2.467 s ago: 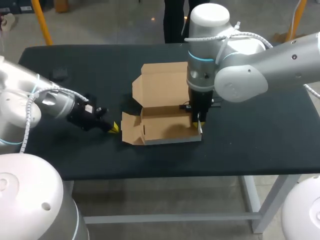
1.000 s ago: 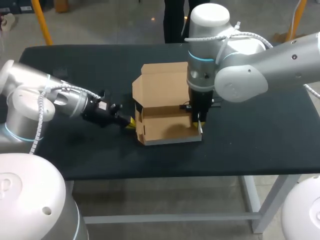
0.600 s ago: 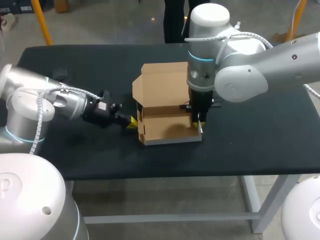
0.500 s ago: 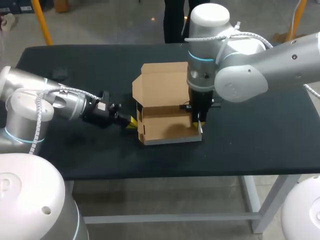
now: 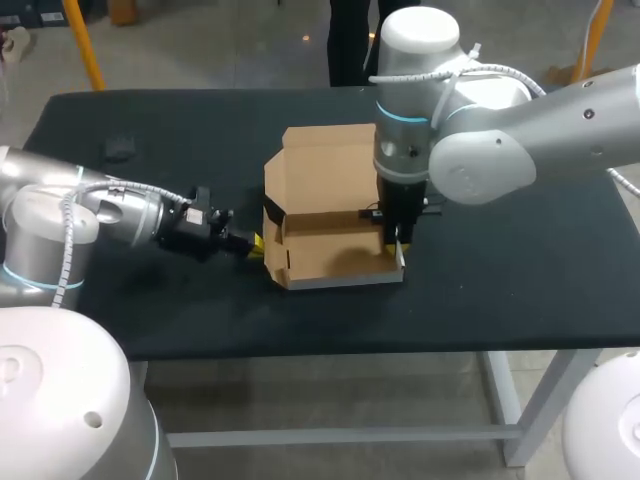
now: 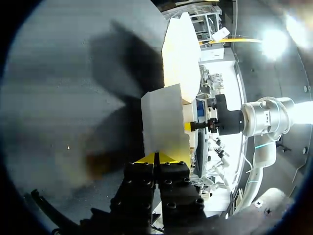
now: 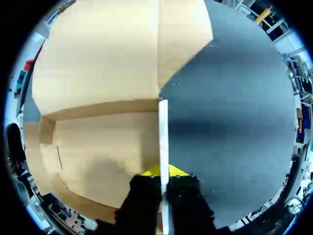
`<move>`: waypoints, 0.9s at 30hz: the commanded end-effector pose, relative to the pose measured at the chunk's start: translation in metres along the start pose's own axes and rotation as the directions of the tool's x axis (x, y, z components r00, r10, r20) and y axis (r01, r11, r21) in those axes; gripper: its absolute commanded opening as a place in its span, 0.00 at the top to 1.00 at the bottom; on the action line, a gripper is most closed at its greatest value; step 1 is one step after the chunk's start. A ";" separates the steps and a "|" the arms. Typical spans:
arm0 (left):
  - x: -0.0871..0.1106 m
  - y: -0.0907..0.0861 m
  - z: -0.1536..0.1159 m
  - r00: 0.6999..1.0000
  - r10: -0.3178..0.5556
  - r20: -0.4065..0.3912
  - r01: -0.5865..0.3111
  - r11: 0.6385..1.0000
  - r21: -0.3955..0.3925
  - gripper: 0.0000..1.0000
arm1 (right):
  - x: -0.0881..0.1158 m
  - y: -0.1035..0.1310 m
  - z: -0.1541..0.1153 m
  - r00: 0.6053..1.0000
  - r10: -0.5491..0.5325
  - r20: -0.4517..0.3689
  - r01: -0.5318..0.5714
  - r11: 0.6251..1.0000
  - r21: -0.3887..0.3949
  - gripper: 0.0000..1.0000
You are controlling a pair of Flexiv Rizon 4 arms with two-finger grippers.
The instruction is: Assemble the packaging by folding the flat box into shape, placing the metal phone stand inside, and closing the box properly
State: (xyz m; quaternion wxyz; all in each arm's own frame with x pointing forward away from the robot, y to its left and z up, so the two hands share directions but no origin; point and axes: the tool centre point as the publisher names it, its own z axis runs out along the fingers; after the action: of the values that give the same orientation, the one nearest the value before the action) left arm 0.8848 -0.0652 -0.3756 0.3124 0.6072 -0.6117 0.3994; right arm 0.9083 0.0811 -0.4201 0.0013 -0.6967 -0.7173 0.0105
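Observation:
A brown cardboard box (image 5: 335, 262) stands mid-table, its lid (image 5: 325, 165) folded open and lying back. My right gripper (image 5: 398, 252) points straight down and is shut on the box's right wall (image 7: 163, 132); the right wrist view shows the thin wall edge between the yellow tips (image 7: 164, 171) and the bare box floor (image 7: 98, 147) beside them. My left gripper (image 5: 256, 245) is shut, at table height, its tips at the foot of the left side flap (image 5: 275, 250). The left wrist view shows that flap (image 6: 164, 122) standing just ahead of the tips (image 6: 157, 157).
A small dark object (image 5: 120, 148) lies on the black table (image 5: 500, 290) at the far left. A person stands beyond the far edge, not reaching over it.
My left gripper, which had pushed the left flap up, has drawn back a little to the left; the flap now leans slightly outward. The right arm has not moved.

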 end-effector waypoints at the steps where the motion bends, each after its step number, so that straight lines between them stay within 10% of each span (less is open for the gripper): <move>1: -0.002 0.000 -0.001 1.000 0.001 -0.013 -0.001 1.000 -0.008 0.90 | 0.001 0.000 -0.001 1.000 0.000 0.003 0.000 1.000 0.003 1.00; 27: 0.008 -0.001 0.014 0.999 0.007 -0.039 -0.009 0.999 -0.035 0.65 | 0.001 0.000 -0.001 1.000 0.000 0.003 0.000 1.000 0.003 1.00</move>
State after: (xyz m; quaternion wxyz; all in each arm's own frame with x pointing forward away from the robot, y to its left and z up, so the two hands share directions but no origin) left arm 0.8851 -0.0809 -0.3756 0.3311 0.5927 -0.6144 0.4020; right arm 0.9083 0.0806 -0.4202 0.0011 -0.6968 -0.7172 0.0108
